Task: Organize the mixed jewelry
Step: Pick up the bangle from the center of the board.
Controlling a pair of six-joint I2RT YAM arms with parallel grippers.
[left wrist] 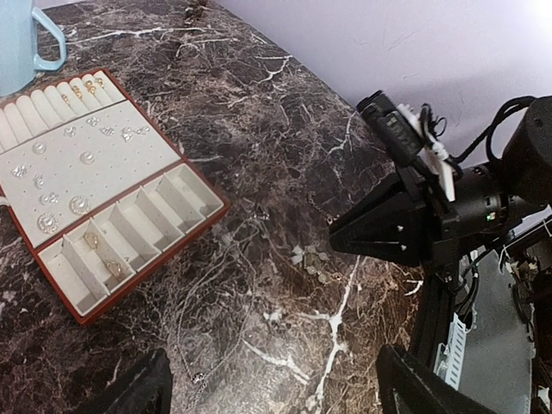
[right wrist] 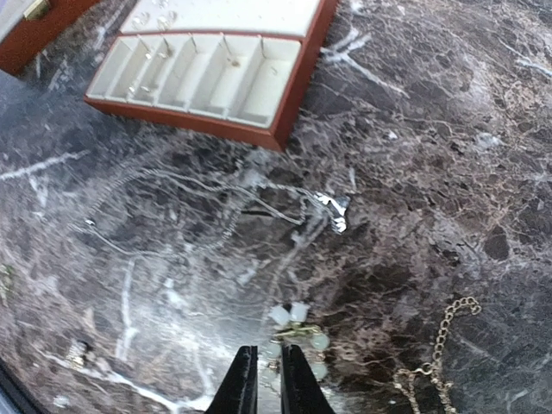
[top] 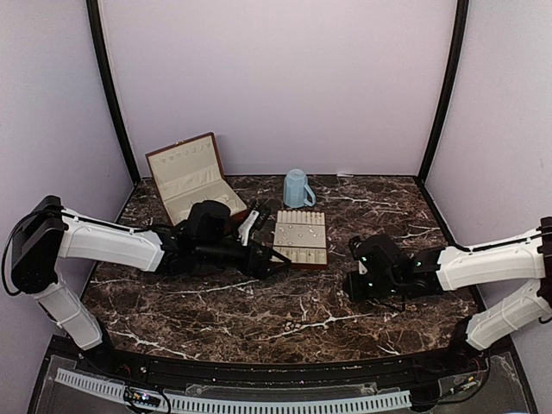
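Though the left pincer (left wrist: 276,386) stands apart, the right pincer (right wrist: 268,381) — cropped — hides whether it grips jewelry (right wrist: 299,312).

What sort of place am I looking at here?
Probably a lab robot test booth: plain lilac walls box in a marble-patterned table, a left arm and right arm reach in from its near edge, and a jewelry tray sits near a blue mug.

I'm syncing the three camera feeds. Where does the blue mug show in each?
Top external: the blue mug stands centre back, just behind the slotted tray.
Left wrist: top-left corner, cut by the frame, beyond the tray.
Right wrist: not in it.
Shared landmark: the slotted tray, seen in all three views.
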